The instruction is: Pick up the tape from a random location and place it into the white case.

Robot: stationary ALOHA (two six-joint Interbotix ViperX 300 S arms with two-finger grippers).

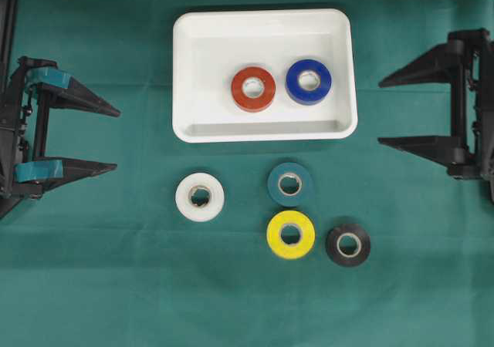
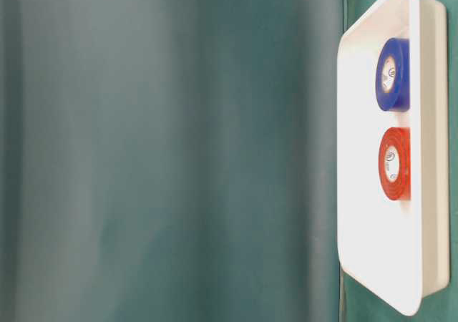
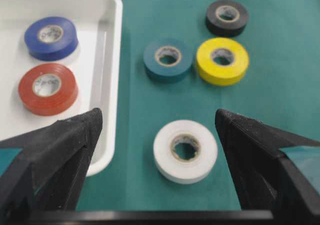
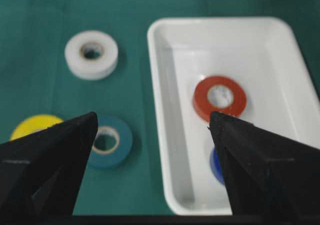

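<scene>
**Four rolls still on the cloth, two in the case: picking the next one cleanly**

Four rolls sit on the green cloth [image 1: 93, 285] below the white case [image 1: 193, 69]: the white roll [image 1: 200, 197], the teal roll [image 1: 290, 183], the yellow roll [image 1: 290, 234] and the black roll [image 1: 348, 244]. The red roll [image 1: 253, 89] and blue roll [image 1: 309, 81] already lie flat inside the case, near its middle and right of it in the overhead view.

The left claw is parked at the left table edge and the right claw is moving out toward the right edge, well apart from everything. My left gripper [image 1: 116, 139] has its fingers spread wide and holds nothing; the right gripper [image 1: 380, 112] is likewise spread and empty.

I judge the white roll the best next pick. It stands alone, with clear cloth all round, and it lies right of centre between the left fingers in the left wrist view. The teal and yellow rolls look to be touching or nearly so, and the black roll sits just beside the yellow, so a finger going down among them could knock a neighbour.

To do it well, I would bring the left claw straight over the white roll, keep the fingers wide until they straddle its outer wall, then descend until the tips are near the cloth before squeezing. A grip across the full width should hold better than one finger through the core. For the drop, the bare left half of the case is the place to aim, clear of the red roll.
</scene>
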